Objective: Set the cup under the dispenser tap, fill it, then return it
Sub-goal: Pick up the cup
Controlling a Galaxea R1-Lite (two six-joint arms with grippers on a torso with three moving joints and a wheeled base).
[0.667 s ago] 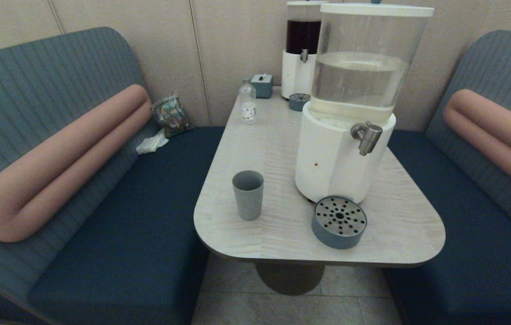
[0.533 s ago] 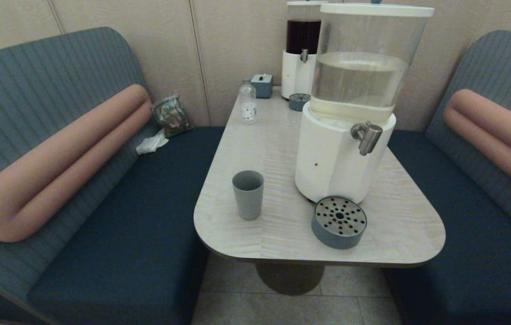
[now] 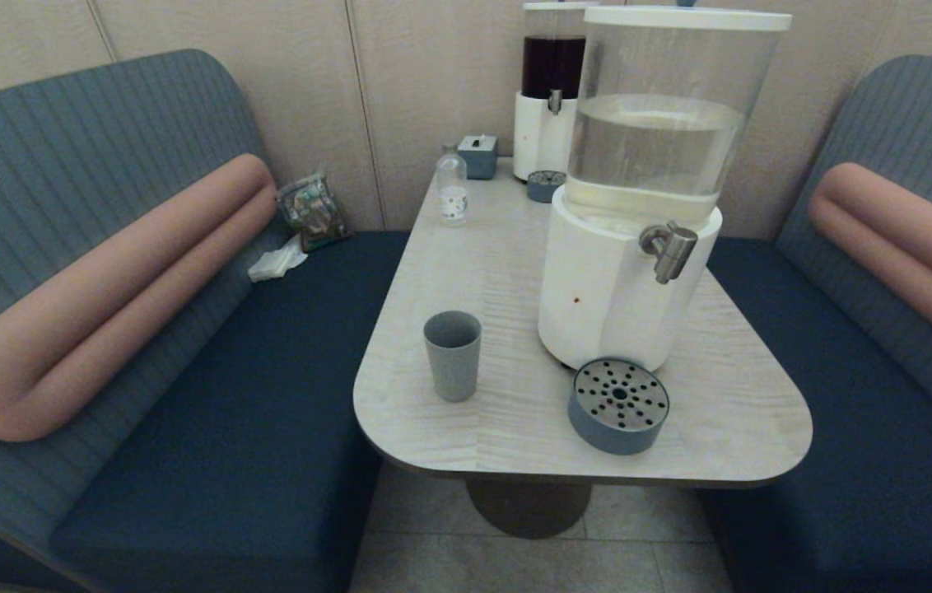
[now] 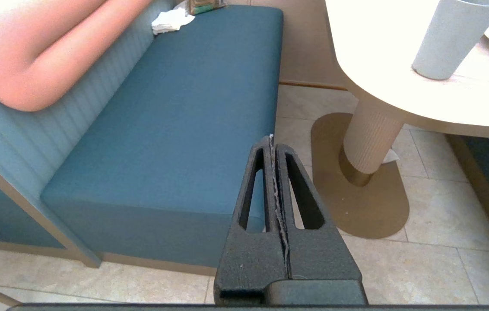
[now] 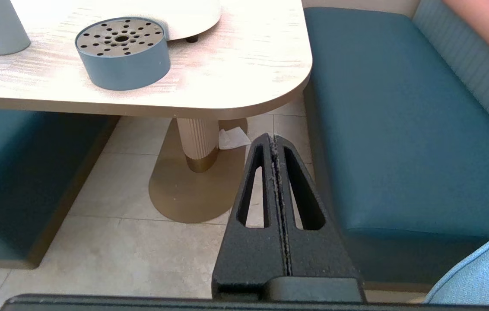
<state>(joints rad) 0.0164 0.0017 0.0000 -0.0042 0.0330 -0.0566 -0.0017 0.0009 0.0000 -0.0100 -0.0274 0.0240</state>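
Observation:
The grey-blue cup stands upright on the pale table, left of the big white-based dispenser; it also shows in the left wrist view as the cup. The brushed-steel dispenser tap juts from the dispenser's front right, with no cup beneath it. A low round tray with a perforated metal top sits in front of the dispenser base. My left gripper hangs shut and empty below table height, over the floor by the left bench. My right gripper is likewise shut and empty, low beside the right bench.
At the table's back stand a dark-liquid dispenser, a small clear bottle, a small grey box and a second little tray. Blue benches flank the table. The table's pedestal rises from the tiled floor.

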